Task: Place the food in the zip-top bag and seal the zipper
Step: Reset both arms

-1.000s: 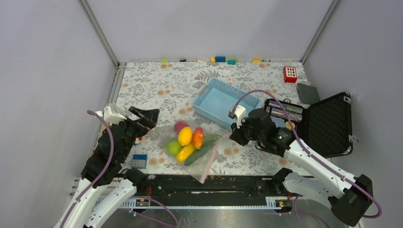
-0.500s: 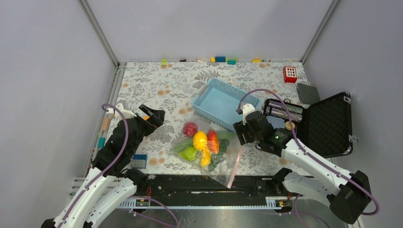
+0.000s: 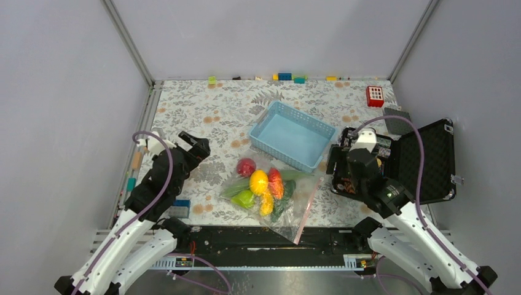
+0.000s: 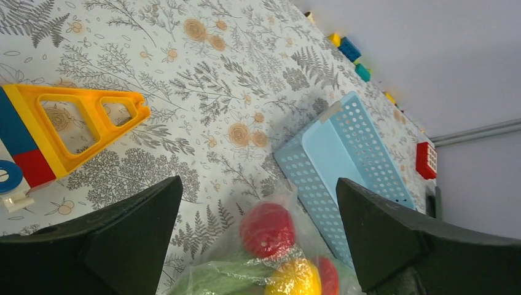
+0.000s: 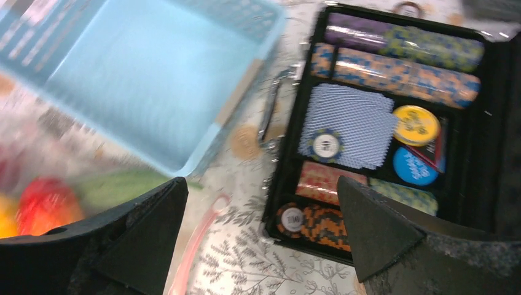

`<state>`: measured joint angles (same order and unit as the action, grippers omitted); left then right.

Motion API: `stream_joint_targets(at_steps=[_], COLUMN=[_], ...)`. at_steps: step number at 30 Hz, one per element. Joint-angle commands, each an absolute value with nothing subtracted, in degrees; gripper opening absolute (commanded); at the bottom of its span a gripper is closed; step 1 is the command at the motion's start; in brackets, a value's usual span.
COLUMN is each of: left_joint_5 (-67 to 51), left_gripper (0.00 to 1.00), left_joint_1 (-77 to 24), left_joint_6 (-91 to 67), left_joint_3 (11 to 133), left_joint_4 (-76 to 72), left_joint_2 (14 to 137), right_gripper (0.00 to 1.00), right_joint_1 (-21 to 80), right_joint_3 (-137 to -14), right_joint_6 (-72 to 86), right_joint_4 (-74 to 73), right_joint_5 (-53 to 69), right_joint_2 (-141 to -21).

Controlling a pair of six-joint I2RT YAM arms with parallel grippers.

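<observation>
The zip-top bag (image 3: 289, 206) lies flat on the flowered cloth in front of the arms, holding the food: a red apple (image 3: 246, 166), a yellow lemon (image 3: 258, 182), a red-orange fruit (image 3: 275, 182), a green fruit (image 3: 244, 198) and a dark cucumber (image 3: 284, 195). Its pink zipper (image 3: 309, 209) runs along the right edge. My left gripper (image 3: 195, 146) hovers open to the bag's left, with the apple (image 4: 267, 228) and lemon (image 4: 295, 279) ahead of its fingers. My right gripper (image 3: 338, 169) stands open and empty just right of the zipper (image 5: 196, 236), apart from it.
A light blue basket (image 3: 319, 138) sits behind the bag. An open black case (image 3: 424, 163) of poker chips (image 5: 381, 110) lies under and right of the right arm. A yellow triangle toy (image 4: 80, 123) lies at the left. Small blocks (image 3: 284, 77) line the back wall.
The right gripper opened, let go of the bag's zipper edge and drew back right toward the case. The bag had slid to the right and now lies still. The left arm barely moved.
</observation>
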<state>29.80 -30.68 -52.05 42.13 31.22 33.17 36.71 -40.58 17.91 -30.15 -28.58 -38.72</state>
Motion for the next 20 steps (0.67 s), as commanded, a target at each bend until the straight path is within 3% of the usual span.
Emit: stream_joint_targets(at_steps=[1, 10, 20], left_joint_5=[32.4, 33.4, 32.5], left_gripper=[0.99, 0.99, 0.99], left_joint_1=[-30.4, -30.2, -30.1], left_joint_6=[-50.0, -47.4, -46.7], left_joint_3=[44.1, 47.6, 47.8], left_joint_4=[25.3, 27.2, 26.2], left_joint_2=[36.5, 43.2, 43.7], right_gripper=[1.0, 1.0, 1.0], right_joint_1=[28.4, 24.7, 24.7], right_joint_3=[-44.8, -50.2, -45.8], right_joint_6=[25.4, 24.2, 22.4], right_joint_4=[-32.7, -31.6, -26.9], right_joint_5=[-32.7, -34.3, -33.0], right_joint_2=[-40.2, -44.9, -40.2])
